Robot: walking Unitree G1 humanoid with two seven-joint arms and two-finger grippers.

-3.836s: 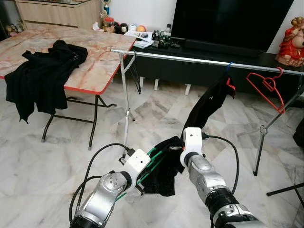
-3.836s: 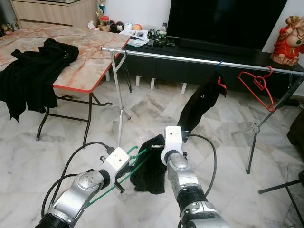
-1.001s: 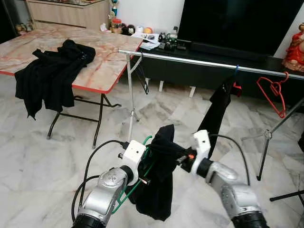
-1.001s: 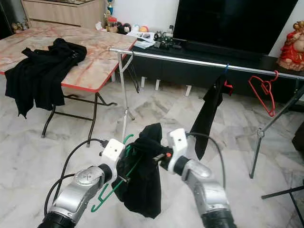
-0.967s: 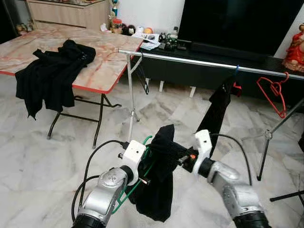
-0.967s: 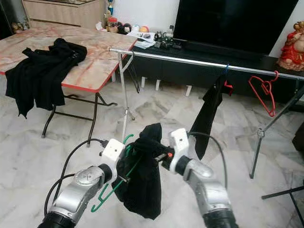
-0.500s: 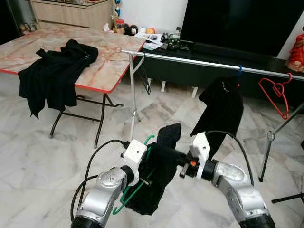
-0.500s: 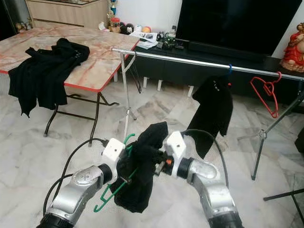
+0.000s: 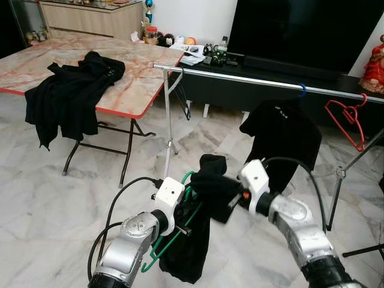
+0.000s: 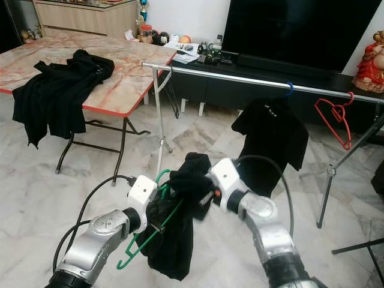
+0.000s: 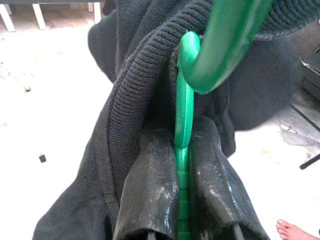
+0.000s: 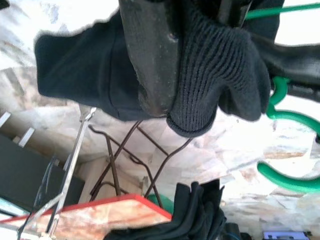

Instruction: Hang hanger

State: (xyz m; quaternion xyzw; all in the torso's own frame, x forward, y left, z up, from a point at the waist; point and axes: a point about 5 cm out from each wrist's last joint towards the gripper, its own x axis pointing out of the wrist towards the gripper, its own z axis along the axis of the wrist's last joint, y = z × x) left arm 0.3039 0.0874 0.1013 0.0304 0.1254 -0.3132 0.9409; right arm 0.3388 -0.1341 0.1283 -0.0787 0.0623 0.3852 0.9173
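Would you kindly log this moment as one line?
left gripper: shut on green hanger | right gripper: shut on black garment | rail: not reached

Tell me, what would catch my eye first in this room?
Right up front, two silver arms meet over a green hanger draped with a black garment: the left gripper has its jaws shut on the hanger and the right gripper pinches the cloth. Beyond them a long metal rail carries a black shirt and an empty red hanger.
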